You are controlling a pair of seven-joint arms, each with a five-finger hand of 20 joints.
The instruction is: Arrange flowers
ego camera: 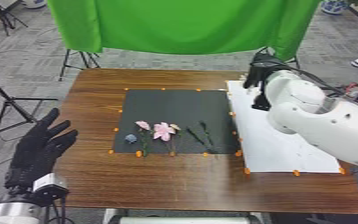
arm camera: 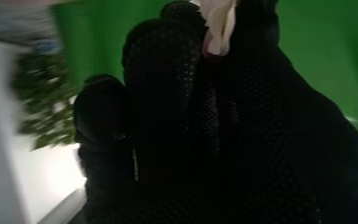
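Green cloth [ego camera: 184, 27] hangs behind; right robot hand [ego camera: 262, 72] pinches something pale [arm camera: 218, 25] near white sheet [ego camera: 278, 150]; left robot hand [ego camera: 39, 150] spread.

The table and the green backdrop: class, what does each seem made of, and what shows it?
Table: wood, smooth, probably varnished; its brown surface has streaked grain.
Green backdrop: cloth, fairly matte, as its hanging folds suggest; cotton or synthetic, I cannot tell.
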